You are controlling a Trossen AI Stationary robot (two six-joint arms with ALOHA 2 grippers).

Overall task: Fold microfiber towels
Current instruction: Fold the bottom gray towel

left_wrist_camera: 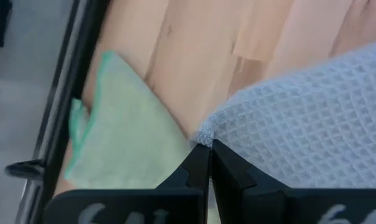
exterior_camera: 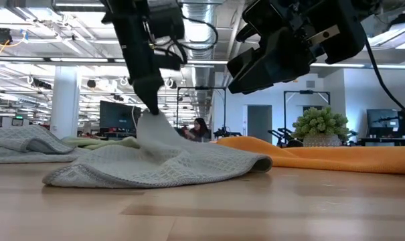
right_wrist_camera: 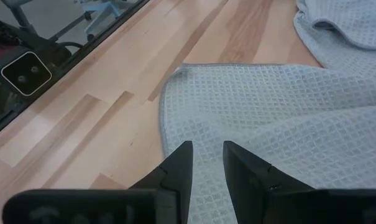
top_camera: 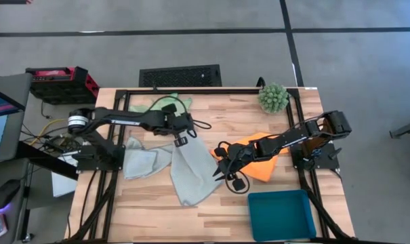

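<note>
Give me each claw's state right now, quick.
Left claw: shut on the pale grey towel, pinching its corner.
Right claw: open, holding nothing, just above that same towel.

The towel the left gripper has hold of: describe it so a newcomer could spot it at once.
On the wooden table, look to the middle, between the two arms. The pale grey towel there spreads toward the front edge, one corner pinched up by the left gripper. Unlike the similar crumpled towel to its left, it is lifted at a corner, and the right gripper hovers open at its edge.
</note>
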